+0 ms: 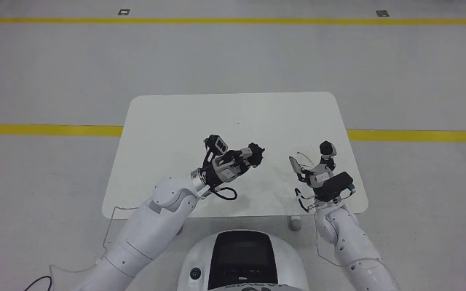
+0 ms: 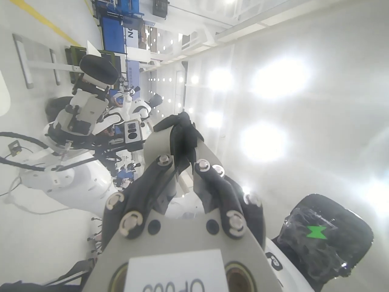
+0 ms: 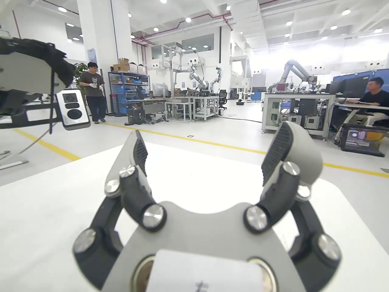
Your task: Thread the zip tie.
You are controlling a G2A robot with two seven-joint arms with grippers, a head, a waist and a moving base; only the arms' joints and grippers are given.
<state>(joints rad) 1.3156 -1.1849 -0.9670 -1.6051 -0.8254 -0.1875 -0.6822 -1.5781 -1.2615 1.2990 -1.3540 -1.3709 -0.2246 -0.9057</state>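
Zip tie [image 3: 51, 113] pinched in left end effector [image 2: 182, 124]; right end effector [image 3: 209, 141] spread

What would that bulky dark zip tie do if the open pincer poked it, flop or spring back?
The zip tie is bunched up in the shut left pincer, so it is probably limp rather than springy. It looks bulky but likely light, and a poke from the right pincer would probably bend it aside easily.
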